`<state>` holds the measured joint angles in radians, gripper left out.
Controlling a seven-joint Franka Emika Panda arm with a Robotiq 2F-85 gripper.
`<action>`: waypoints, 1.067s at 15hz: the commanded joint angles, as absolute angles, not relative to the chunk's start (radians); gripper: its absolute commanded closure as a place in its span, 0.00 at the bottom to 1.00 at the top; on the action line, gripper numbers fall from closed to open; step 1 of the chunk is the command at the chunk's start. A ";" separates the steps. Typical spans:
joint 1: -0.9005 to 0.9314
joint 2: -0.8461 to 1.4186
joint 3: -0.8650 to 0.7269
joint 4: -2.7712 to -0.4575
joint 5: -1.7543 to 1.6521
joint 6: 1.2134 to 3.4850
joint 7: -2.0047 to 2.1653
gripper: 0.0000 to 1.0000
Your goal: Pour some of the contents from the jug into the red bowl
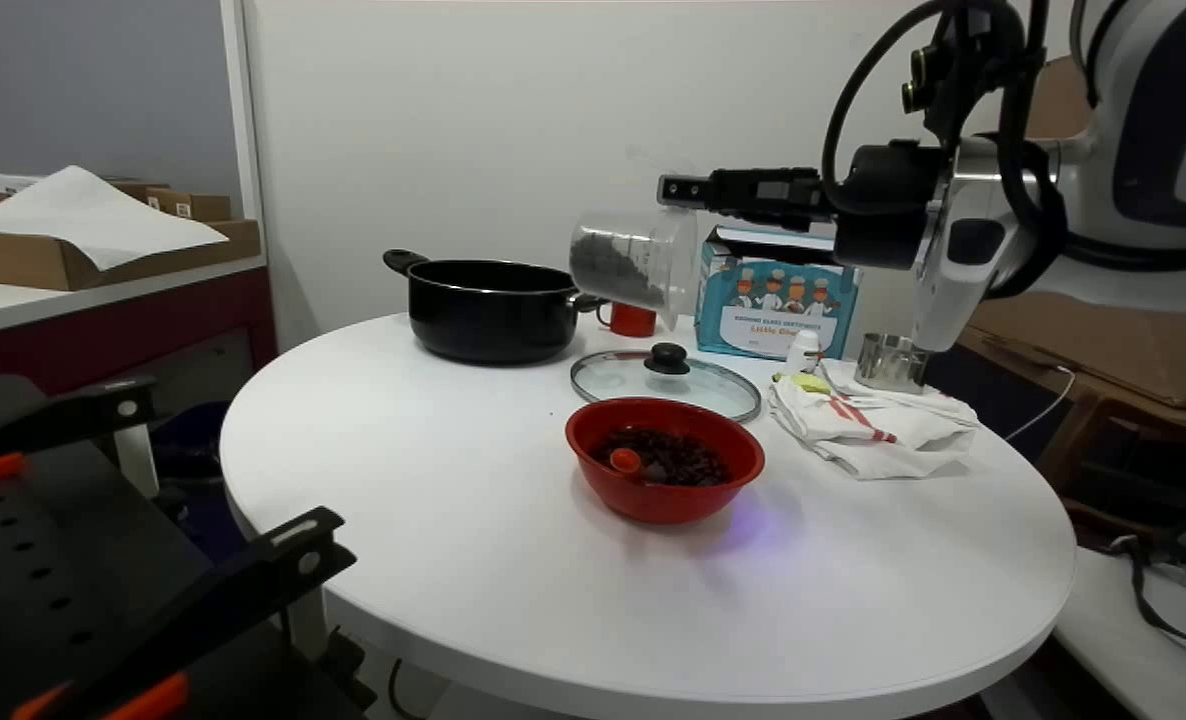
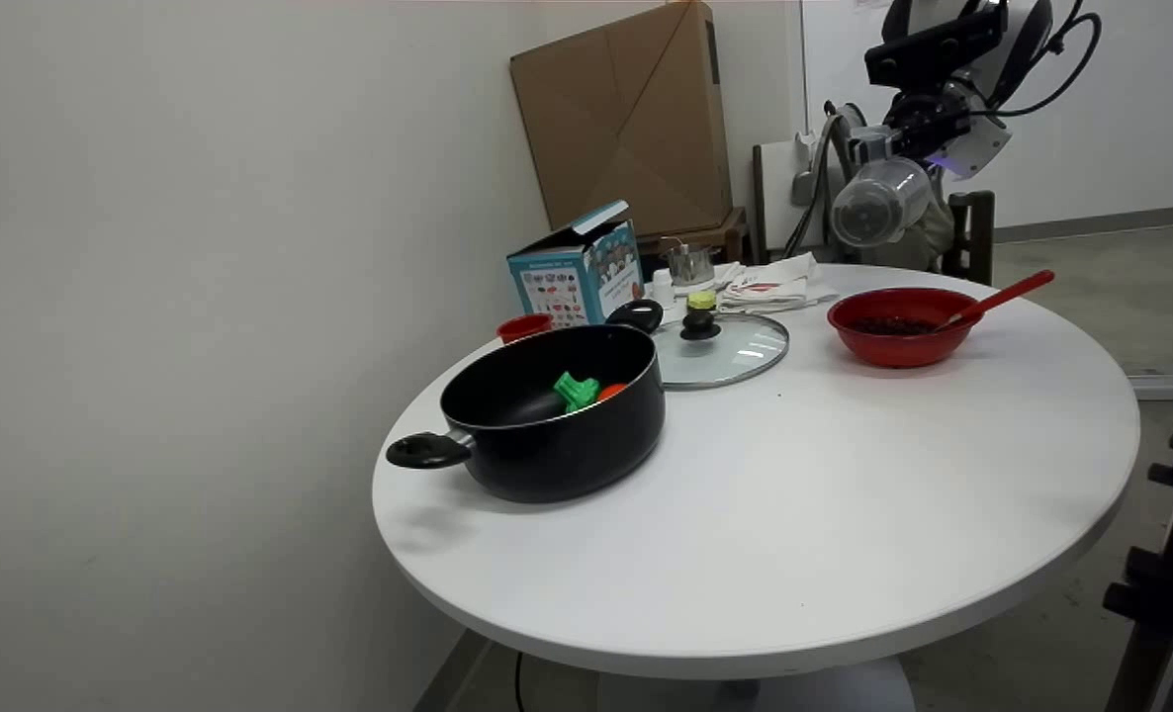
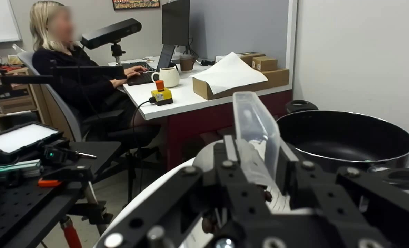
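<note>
The clear jug (image 1: 643, 255) hangs in the air on its side, its base to the left and its wide mouth to the right in an exterior view. Dark contents (image 1: 608, 265) lie along its lower wall, sloping toward the mouth. Its round base shows in an exterior view (image 2: 865, 216). My gripper (image 1: 685, 192) is shut on the jug's handle (image 3: 256, 127), with a finger on each side in the wrist view (image 3: 259, 151). The red bowl (image 1: 665, 500) stands on the table well below the jug, with dark bits and a red spoon (image 2: 1002, 295) inside.
A black pot (image 1: 488, 315) holds green and orange pieces. A glass lid (image 1: 613, 375) lies behind the bowl. A red cup (image 1: 633, 320), a blue box (image 1: 773, 300), a white bottle (image 1: 804, 350), a metal cup (image 1: 891, 362) and a cloth (image 1: 893, 440) stand or lie around it.
</note>
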<state>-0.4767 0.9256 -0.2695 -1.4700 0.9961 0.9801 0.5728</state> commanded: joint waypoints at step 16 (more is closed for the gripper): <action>-0.552 1.128 -0.259 -1.309 1.195 0.848 0.737 0.92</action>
<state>-0.5440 1.0931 -0.2700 -1.3574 1.1511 0.8850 0.6938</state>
